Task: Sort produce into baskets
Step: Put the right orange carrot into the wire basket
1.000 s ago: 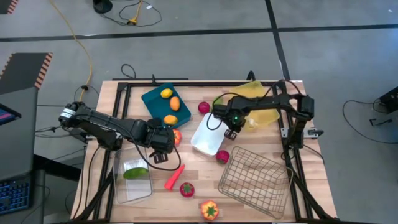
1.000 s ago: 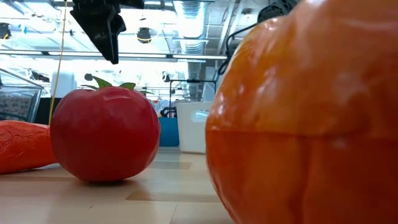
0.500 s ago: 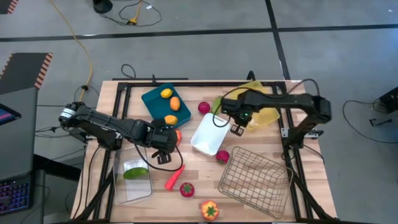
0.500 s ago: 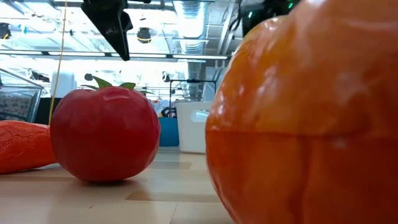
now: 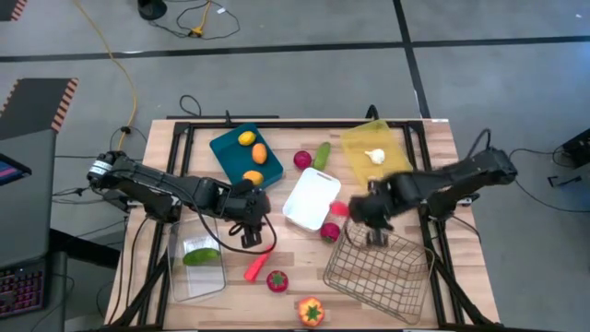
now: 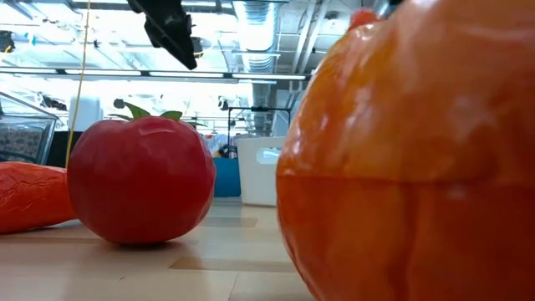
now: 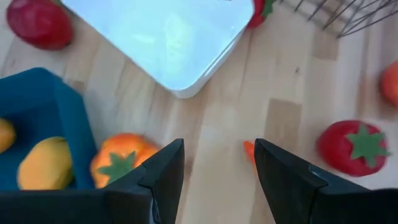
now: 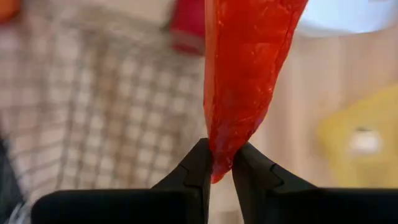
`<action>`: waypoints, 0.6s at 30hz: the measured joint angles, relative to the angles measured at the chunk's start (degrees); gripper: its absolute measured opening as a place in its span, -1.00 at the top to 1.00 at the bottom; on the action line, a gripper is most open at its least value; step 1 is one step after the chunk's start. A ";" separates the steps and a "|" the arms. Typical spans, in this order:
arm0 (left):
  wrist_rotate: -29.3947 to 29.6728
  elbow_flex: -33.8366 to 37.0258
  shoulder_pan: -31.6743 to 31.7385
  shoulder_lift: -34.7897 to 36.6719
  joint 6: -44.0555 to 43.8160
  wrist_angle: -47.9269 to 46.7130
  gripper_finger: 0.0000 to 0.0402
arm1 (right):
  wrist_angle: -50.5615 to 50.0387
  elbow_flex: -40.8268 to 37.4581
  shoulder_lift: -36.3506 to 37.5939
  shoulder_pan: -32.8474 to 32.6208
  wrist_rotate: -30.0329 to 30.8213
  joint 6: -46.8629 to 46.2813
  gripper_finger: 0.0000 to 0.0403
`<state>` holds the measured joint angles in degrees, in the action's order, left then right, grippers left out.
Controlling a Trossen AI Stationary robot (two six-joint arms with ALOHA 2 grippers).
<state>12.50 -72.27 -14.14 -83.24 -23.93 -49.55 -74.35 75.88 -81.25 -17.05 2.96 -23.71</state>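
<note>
Produce lies scattered over the wooden desk [image 5: 277,304], and nearest the front edge sits an orange-red pepper [image 5: 311,312], with a red tomato [image 5: 277,280] just behind it and a loose orange-red carrot [image 5: 257,263] beside that. To the left, the clear plastic bin [image 5: 197,263] holds a green cucumber [image 5: 201,256], while to the right stands the wire mesh basket [image 5: 378,270]. Over the basket's far rim hangs the right gripper [image 5: 372,229], its jaws pinched narrowly on the tip of a second carrot [image 8: 244,74], which the right wrist view shows dangling above the mesh. Just beside the basket's far-left corner lies a red berry [image 5: 330,231], touching the white tray [image 5: 309,197]. The left gripper [image 5: 249,224] hovers above the desk between the bin and the white tray, its jaws standing partly apart and holding nothing, with an orange tomato-like fruit [image 7: 119,157] just next to it. Farther back, the teal tray [image 5: 226,148] carries three yellow-orange citrus fruits [image 5: 246,138], another red berry [image 5: 301,160] and a second cucumber [image 5: 322,154] rest on the bare desk, and the yellow tray [image 5: 359,161] holds a white garlic [image 5: 374,156].
</note>
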 joint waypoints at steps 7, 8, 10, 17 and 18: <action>-0.33 0.00 -1.19 0.00 -2.66 0.81 0.09 | 0.93 -0.20 -3.29 -12.49 -3.06 -1.40 0.59; -0.32 0.00 -1.50 0.00 -2.99 0.83 0.09 | 1.17 -0.20 -3.93 -13.64 -3.06 -1.74 0.59; -0.34 0.00 -2.19 0.00 -4.05 0.84 0.09 | 1.55 -0.20 -5.23 -15.60 -3.08 -1.79 0.59; -0.28 0.00 -4.95 -0.33 -10.71 1.07 0.09 | 1.45 -0.22 -9.15 -18.03 -4.39 -3.71 0.51; -0.28 0.02 -5.40 -0.37 -11.62 1.05 0.09 | 1.45 -0.20 -9.63 -17.85 -5.01 -4.25 0.47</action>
<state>12.22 -72.25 -19.54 -83.61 -35.55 -48.50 -72.91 75.68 -90.88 -34.91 -2.05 -27.96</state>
